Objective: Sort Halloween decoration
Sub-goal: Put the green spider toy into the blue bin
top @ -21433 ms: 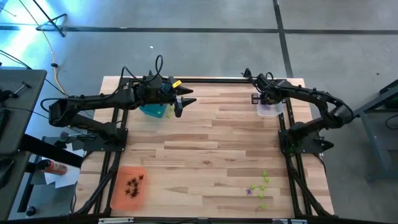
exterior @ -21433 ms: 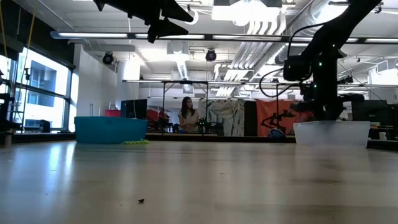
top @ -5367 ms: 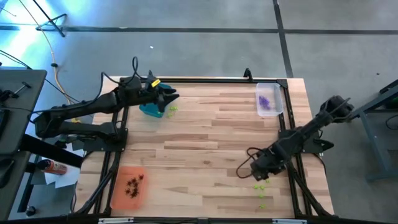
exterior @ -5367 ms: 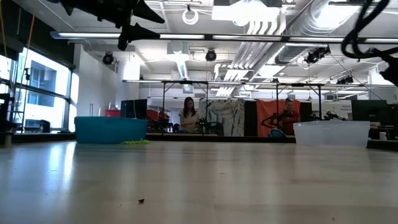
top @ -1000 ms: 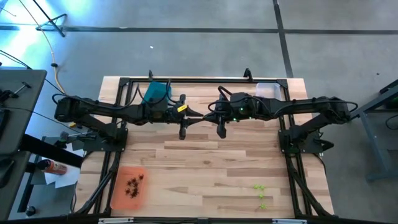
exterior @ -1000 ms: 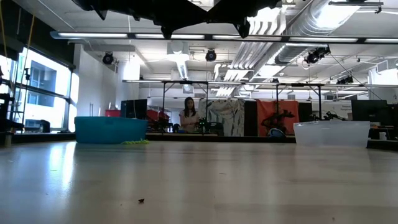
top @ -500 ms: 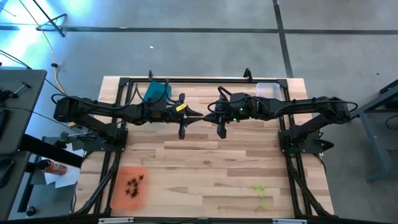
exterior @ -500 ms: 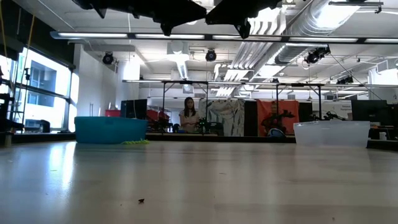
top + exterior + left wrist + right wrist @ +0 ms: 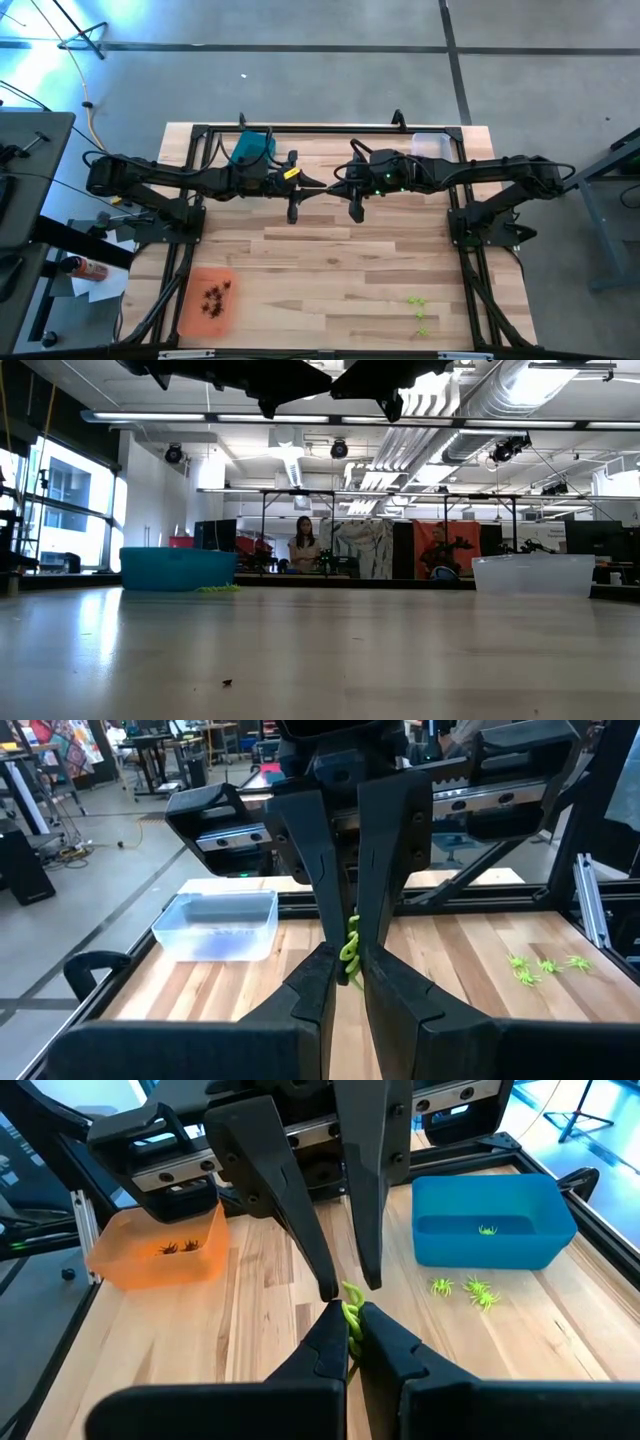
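Observation:
A lime green Halloween decoration (image 9: 350,952) hangs high over the middle of the table, between my two grippers. They meet tip to tip there, my left gripper (image 9: 316,188) reaching in from the table's left and my right gripper (image 9: 338,186) from its right. Only my right gripper is shut on the decoration. More green decorations lie beside the teal tray (image 9: 490,1230) and near the table's front right (image 9: 418,305). Dark ones lie in the orange tray (image 9: 208,298). My left gripper has its two fingertips slightly apart around the green decoration (image 9: 351,966), coming in about level from the table's left. The decoration is lifted clear of the table. My right gripper pinches the same decoration (image 9: 352,1308) between its two fingertips, slanting slightly down from the table's right.
The teal tray (image 9: 252,150) stands at the far left and a clear tray (image 9: 430,145) at the far right. A few green decorations (image 9: 465,1290) lie on the wood by the teal tray, and one lies inside it. The room beyond the table holds people.
My left gripper's fingers have drawn closer together around the green decoration that my right gripper holds. Both arms have moved in to the middle.

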### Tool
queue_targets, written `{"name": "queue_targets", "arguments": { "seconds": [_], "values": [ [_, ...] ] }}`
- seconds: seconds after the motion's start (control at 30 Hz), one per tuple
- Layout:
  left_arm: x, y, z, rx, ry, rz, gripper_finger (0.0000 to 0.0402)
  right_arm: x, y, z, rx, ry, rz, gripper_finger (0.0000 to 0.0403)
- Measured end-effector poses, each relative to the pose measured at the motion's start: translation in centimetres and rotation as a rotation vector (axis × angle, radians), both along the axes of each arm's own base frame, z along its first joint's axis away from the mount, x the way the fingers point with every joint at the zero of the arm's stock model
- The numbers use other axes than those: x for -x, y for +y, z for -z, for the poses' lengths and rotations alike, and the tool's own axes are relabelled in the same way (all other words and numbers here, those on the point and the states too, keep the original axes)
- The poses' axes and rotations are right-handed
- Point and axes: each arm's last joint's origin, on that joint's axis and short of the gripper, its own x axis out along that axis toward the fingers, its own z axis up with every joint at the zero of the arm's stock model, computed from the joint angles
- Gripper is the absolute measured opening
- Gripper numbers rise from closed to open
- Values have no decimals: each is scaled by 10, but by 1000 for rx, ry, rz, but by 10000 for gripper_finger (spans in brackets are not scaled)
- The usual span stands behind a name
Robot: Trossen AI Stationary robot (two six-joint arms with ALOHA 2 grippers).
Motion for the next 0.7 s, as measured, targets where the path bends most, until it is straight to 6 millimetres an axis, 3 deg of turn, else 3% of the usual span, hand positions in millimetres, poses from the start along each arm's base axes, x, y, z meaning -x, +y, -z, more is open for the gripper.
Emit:
{"name": "queue_targets", "arguments": {
  "seconds": [0.37, 0.7],
  "values": [
    [0, 1, 0, -1, 0, 1, 36, 0, 0, 0, 0, -4, 0, 0],
    [0, 3, 0, 0, 0, 0, 3, 0, 0, -1, 2, -6, 3, 0]
  ]
}}
